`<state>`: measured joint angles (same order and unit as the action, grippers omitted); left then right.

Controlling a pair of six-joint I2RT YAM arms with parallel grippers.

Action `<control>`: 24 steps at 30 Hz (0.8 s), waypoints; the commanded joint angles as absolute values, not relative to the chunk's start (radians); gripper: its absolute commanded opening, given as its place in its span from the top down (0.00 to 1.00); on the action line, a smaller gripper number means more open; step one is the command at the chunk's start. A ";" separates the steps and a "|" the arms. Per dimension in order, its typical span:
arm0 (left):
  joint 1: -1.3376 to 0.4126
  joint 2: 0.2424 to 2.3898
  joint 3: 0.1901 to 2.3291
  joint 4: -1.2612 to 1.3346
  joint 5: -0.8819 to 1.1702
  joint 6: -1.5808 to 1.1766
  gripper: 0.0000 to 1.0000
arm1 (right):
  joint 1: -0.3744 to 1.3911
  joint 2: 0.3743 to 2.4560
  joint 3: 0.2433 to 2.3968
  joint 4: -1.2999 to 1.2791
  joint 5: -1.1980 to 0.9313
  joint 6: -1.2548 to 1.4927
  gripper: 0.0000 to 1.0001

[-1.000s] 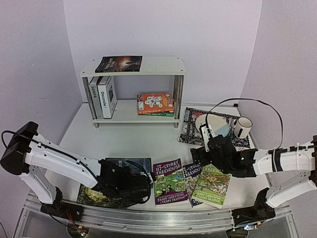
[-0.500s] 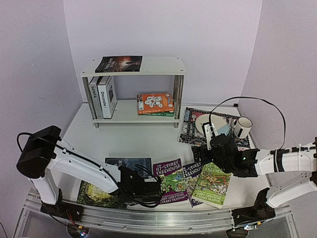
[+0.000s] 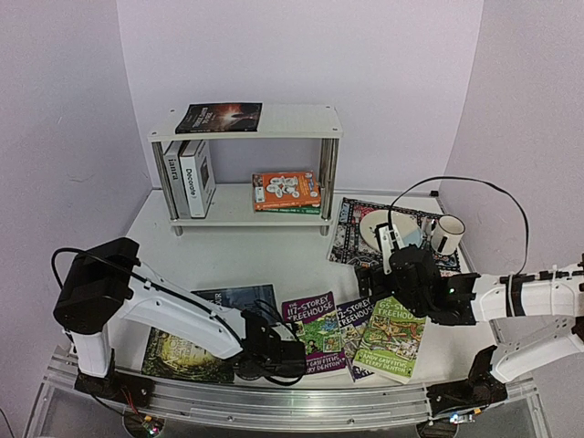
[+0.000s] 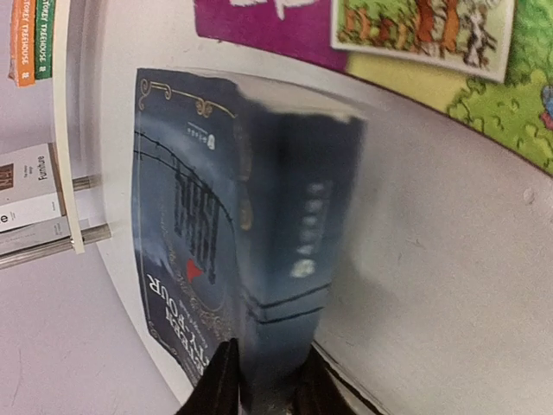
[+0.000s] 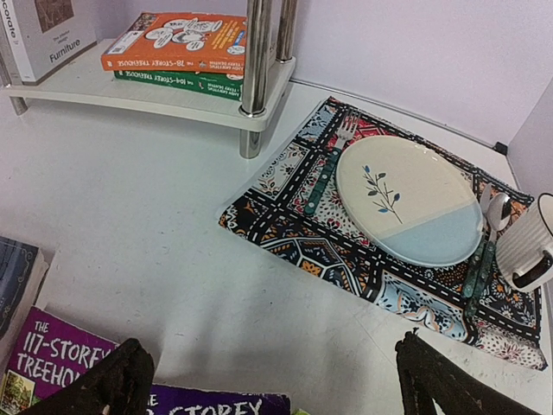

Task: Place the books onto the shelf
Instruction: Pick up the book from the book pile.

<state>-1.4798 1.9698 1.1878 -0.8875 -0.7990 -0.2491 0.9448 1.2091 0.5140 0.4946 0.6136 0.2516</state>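
A dark blue book lies near the table's front, and my left gripper is shut on its near edge, one finger on each side. In the top view that gripper sits just left of a purple Treehouse book. A second purple book and a green one lie beside it. A dark green book lies front left. My right gripper hangs open over bare table above these books. The white shelf holds a dark book, white hardbacks and orange and green paperbacks.
A patterned mat lies right of the shelf with a plate, a fork, a spoon and a mug on it. Purple walls close the back and sides. A metal rail runs along the front edge.
My left arm has swung right along the front of the table, and its jaws have closed on the dark blue book's edge. The right arm has barely moved.
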 commanded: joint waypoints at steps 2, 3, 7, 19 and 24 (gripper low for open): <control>-1.484 1.846 1.272 -0.963 -0.836 -0.293 0.96 | 0.938 1.193 0.521 0.504 0.638 0.257 0.02; -1.483 1.831 1.276 -0.970 -0.844 -0.294 0.99 | 0.937 1.192 0.522 0.505 0.637 0.256 0.02; -1.467 1.765 1.273 -0.972 -0.852 -0.279 1.00 | 0.937 1.191 0.524 0.504 0.637 0.252 0.02; -1.285 1.633 1.419 -0.969 -0.852 -0.128 1.00 | 0.934 1.180 0.551 0.501 0.625 0.233 0.02; -1.200 1.567 1.519 -0.957 -0.778 -0.071 1.00 | 0.934 1.172 0.562 0.494 0.627 0.229 0.02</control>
<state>-1.2468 1.6803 1.3962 -0.9708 -0.7500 -0.1440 0.9371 1.2023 0.5184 0.4938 0.6110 0.2364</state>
